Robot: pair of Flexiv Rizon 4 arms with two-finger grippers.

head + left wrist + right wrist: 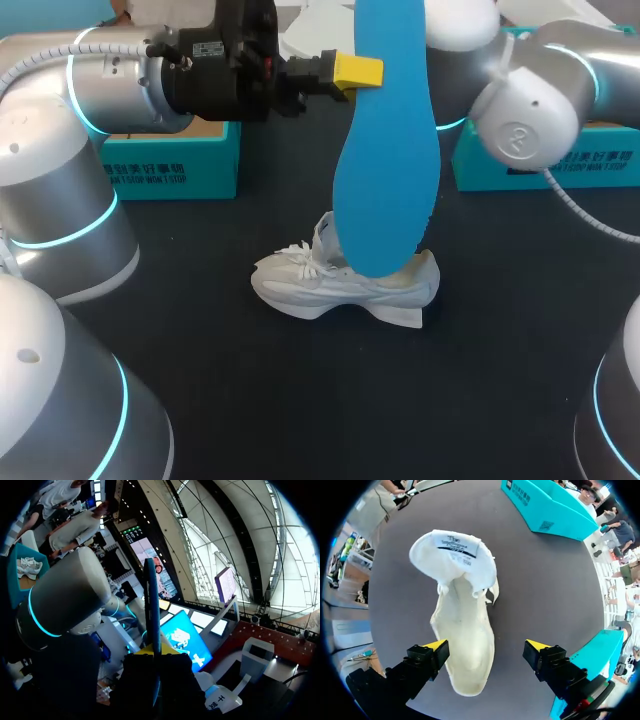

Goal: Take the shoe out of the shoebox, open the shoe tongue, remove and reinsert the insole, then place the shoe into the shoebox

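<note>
Dark tabletop (300, 400) bears the shoe (300, 285); left hand (360, 72) grips the insole (385, 190), right hand (486, 646) gapes open.

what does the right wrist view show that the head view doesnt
Only the right wrist view: the right gripper, open, its fingers on either side of the shoe, and a look straight down into the shoe, with the tongue folded back. Only the head view: the blue insole, held upright over the shoe by the left gripper. Both: the white shoe on the dark table, with teal boxes at the table's edges.
</note>
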